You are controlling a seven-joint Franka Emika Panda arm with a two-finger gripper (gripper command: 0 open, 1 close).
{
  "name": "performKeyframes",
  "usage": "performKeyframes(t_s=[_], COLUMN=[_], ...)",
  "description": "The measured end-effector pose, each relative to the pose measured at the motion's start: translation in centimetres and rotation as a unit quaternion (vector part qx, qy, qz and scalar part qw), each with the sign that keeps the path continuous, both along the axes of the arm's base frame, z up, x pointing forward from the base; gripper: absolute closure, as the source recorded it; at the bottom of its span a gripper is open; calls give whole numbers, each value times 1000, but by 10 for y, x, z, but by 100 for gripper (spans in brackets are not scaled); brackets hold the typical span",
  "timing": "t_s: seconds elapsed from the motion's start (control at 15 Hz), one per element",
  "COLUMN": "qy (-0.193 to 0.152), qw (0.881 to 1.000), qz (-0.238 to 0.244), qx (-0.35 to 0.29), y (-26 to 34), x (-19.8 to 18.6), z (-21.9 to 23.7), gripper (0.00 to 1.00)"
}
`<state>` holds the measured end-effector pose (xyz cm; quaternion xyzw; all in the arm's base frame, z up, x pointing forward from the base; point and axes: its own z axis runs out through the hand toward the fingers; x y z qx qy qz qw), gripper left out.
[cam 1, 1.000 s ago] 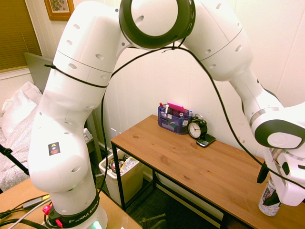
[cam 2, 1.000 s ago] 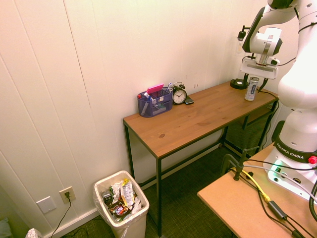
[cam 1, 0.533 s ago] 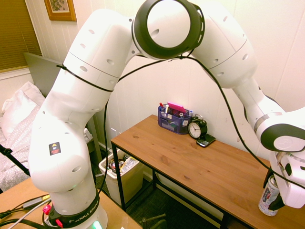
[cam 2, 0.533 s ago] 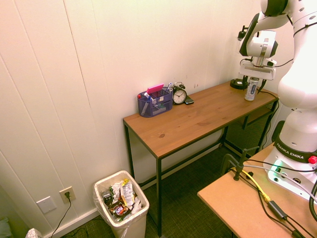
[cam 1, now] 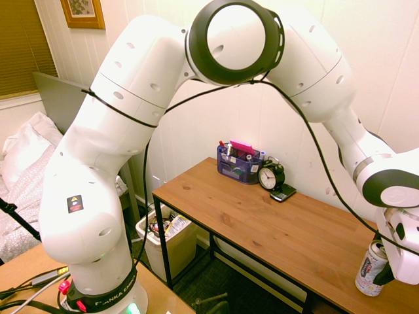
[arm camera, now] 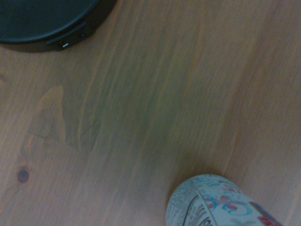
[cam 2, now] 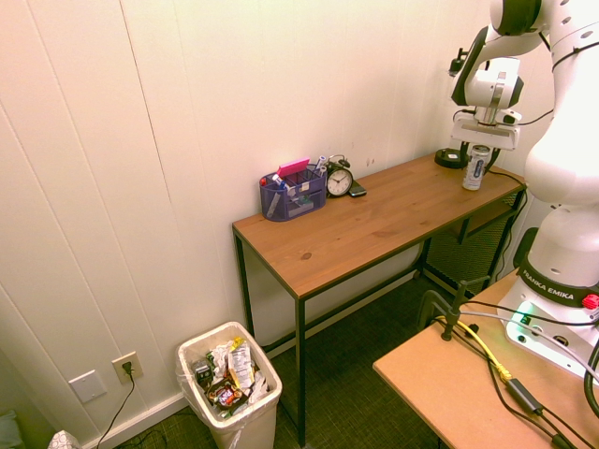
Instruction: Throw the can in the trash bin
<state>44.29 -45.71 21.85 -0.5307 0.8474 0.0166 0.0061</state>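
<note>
Second exterior view: the drink can (cam 2: 475,168) stands upright on the far right part of the wooden desk (cam 2: 374,215), at the gripper (cam 2: 479,161).

You have the can's silver-white side, printed in red and blue, showing in the wrist view, a round black device (arm camera: 42,21) near it. You cannot tell from these pictures whether the pincer is released or grasping the can; the grip looks partly hidden, probably by the can itself. To your left, along the wall side of the desk, sit the translucent blue organiser (cam 2: 294,195) and, just beside it, the black alarm clock (cam 2: 339,180). On the floor off the desk's left end is your off-white trash bin (cam 2: 245,426), holding wrappers and paper.
</note>
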Motion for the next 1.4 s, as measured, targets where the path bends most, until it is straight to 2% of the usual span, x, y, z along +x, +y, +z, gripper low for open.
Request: performKeyframes(t_s=[0.6,0.73,0.87,1.07,1.27,1.4], qy=[2,-5,-30,-60,-83,-89], qw=[1000,1000,997,985,965,945], qz=[0,15,66,152,241,311], qx=[10,19,34,51,64,57], y=[6,8,15,48,134,214], x=[9,11,18,27,39,50], z=[1,1,7,36,75,97], gripper=[100,100,100,100,100,100])
